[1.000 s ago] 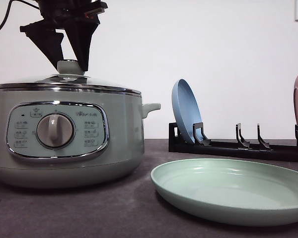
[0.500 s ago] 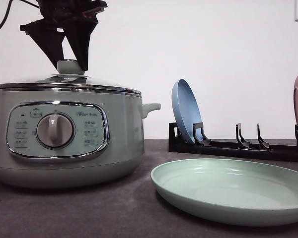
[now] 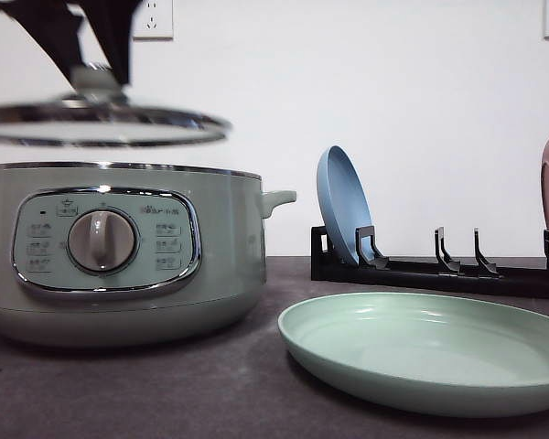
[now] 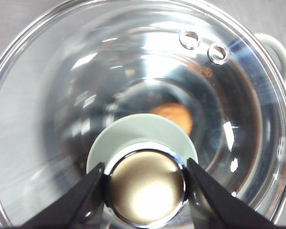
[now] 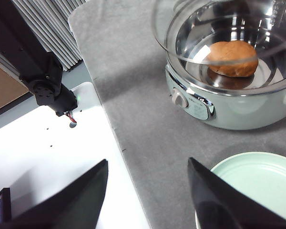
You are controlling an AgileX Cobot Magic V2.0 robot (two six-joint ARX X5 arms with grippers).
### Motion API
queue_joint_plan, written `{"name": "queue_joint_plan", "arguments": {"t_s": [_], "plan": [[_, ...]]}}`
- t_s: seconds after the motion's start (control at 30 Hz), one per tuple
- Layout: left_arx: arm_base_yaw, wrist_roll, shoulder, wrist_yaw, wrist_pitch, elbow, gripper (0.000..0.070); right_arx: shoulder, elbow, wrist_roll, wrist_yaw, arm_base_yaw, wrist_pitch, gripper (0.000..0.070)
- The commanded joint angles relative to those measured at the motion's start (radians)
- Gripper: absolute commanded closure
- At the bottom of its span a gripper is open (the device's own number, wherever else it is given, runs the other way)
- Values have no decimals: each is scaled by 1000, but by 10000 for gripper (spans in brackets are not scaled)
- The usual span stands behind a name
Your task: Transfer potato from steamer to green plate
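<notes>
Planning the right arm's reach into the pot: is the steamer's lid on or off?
Off. The left gripper holds the glass lid by its knob, clear above the steamer; the potato lies uncovered inside.

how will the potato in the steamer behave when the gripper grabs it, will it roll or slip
The potato looks oval and rounded, so it may rock or roll on the smooth shiny floor of the steamer. Its matte skin probably gives decent grip. It looks solid, likely fairly heavy for its size.
</notes>
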Motion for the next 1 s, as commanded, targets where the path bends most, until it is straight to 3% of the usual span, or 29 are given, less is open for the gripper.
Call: {"name": "queue_joint_plan", "arguments": {"t_s": [0.0, 0.3, 0.63, 0.97], "plan": [[4, 2, -23, 3, 22, 45, 700, 10, 17, -8, 3, 6, 11, 371], [100, 3, -145, -83, -14, 45, 700, 10, 17, -8, 3, 6, 19, 371], [233, 3, -224, -105, -59, 45, 700, 27, 17, 26, 22, 6, 61, 371], [255, 2, -240, -105, -59, 45, 700, 148, 37, 81, 30, 6, 100, 354]]}}
